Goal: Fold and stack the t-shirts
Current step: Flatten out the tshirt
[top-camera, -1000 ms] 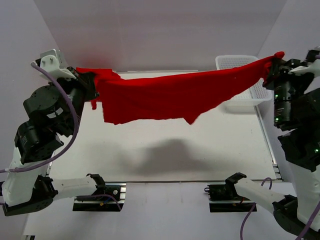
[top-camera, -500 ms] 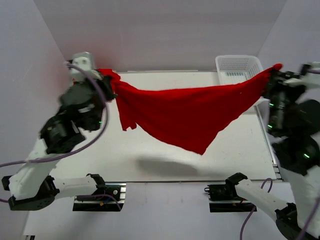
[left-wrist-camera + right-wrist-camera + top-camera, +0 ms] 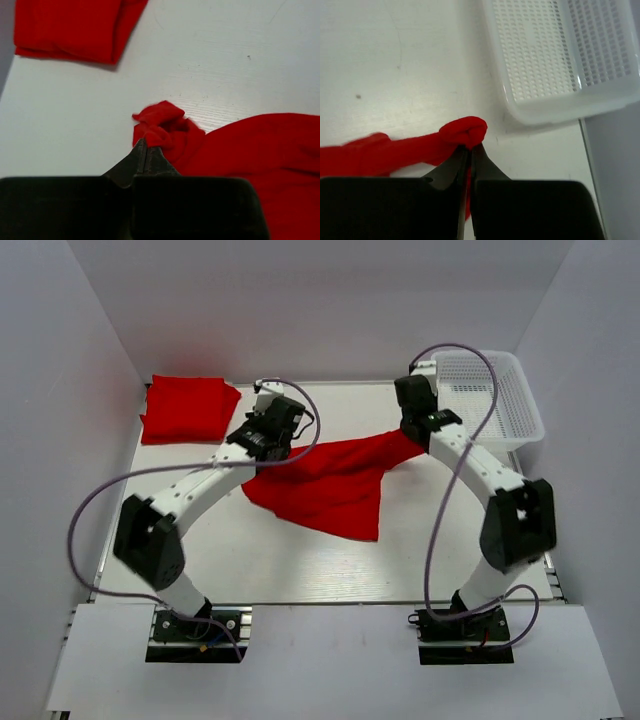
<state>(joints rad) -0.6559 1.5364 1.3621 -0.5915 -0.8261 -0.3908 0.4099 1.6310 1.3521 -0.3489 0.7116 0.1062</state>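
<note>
1. t-shirt (image 3: pixel 325 485) lies mid tabletop (image 3: pixel 300 560) (rumpled, unfolded).
2. left gripper (image 3: pixel 146 145) pinching its 10 o'clock corner, right gripper (image 3: pixel 470 147) its 2 o'clock corner.
3. folded t-shirt (image 3: pixel 187 408) at tabletop's 10 o'clock, basket (image 3: pixel 500 390) at 2 o'clock.

The left gripper (image 3: pixel 146 149) has its two dark fingers pressed together, pinching a bunched corner of a red t-shirt (image 3: pixel 250 150). The crumpled knot of cloth sits right at the fingertips. From there the shirt spreads out to the right of the gripper, lying on the white table (image 3: pixel 225 60). Well beyond the gripper, up and to its left, a folded red t-shirt (image 3: pixel 70 27) lies flat on the table, apart from the pinched one.
</note>
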